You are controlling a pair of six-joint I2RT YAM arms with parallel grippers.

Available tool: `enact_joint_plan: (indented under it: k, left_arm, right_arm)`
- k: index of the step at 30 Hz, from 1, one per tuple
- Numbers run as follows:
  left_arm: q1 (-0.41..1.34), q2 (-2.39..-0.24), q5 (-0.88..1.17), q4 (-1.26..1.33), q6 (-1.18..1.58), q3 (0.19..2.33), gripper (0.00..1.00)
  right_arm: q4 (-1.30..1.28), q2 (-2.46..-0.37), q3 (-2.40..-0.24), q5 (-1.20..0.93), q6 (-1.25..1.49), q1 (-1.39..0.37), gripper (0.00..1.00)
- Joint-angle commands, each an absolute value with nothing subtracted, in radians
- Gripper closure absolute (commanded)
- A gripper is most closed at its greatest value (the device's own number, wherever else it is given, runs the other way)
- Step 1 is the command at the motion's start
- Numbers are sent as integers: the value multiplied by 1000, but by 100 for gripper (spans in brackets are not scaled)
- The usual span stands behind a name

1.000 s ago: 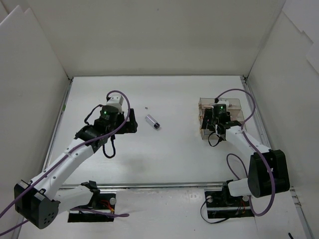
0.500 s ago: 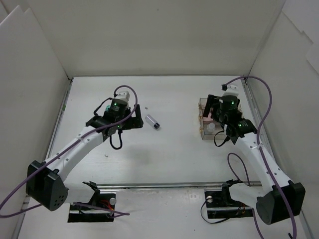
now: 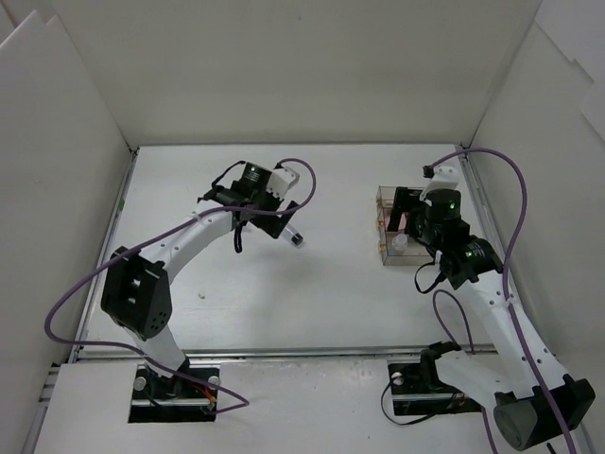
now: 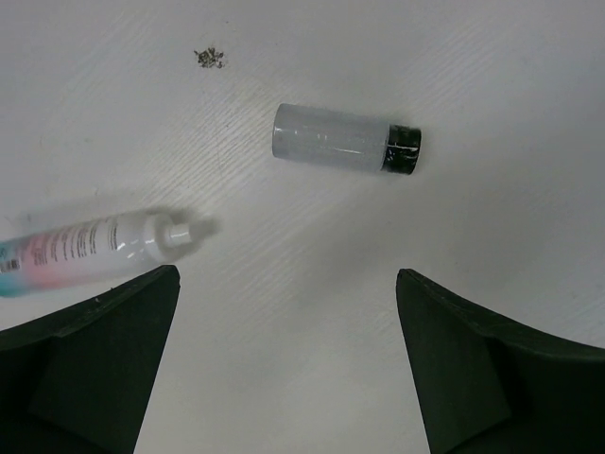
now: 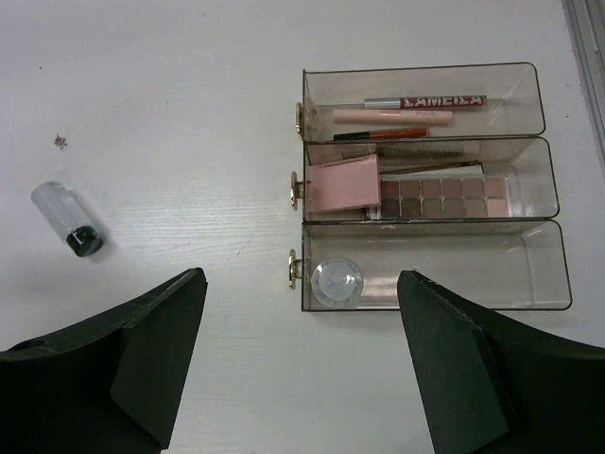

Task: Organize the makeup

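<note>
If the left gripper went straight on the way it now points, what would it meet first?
Probably bare table, just short of the black-capped vial; depth is hard to judge.

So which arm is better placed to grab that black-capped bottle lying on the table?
Left. The left hand is open and hangs just short of the black-capped bottle. The right hand is over the drawer box, farther off.

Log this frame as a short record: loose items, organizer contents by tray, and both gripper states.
loose items: grey bottle with black cap; pink-and-teal bottle; both lying flat
organizer top tray: pencils
middle tray: pink square, brown palette
bottom tray: round compact
left gripper: open, empty
right gripper: open, empty
</note>
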State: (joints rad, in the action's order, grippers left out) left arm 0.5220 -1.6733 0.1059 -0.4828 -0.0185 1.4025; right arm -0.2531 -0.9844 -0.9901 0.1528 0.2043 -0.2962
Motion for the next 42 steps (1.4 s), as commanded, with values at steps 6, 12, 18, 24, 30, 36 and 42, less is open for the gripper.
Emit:
enact_joint_plan:
  k: [6,12,18,24,30,36,42]
  left_arm:
    - [468,-1707,347,-416,-700,1410,7]
    - [468,-1813,367,-434,-914,1506,8]
    - [480,-1902,348,-474,-1081,1537,13]
    - [498,-1970,304,-486,-1178,1543,16]
    - [541,-1977,227,-336,-1236,1502,19]
    - [560,-1983,267,-317,-1259,1508,20]
    - [560,-2016,368,-487,-1221,1562,27]
  right_arm:
    - [-241,-919,-965,109,198,-311,20]
    - [-255,-891,-957,75,206,-314,20]
    - [-268,-847,-933,64,207,-314,20]
    - [-294,-825,-923,60,196,-311,20]
    - [-307,-807,-908,61,189,-310,19]
    - [-316,-801,-899,67,172,-310,19]
    - [-319,-790,-894,83,166,-313,18]
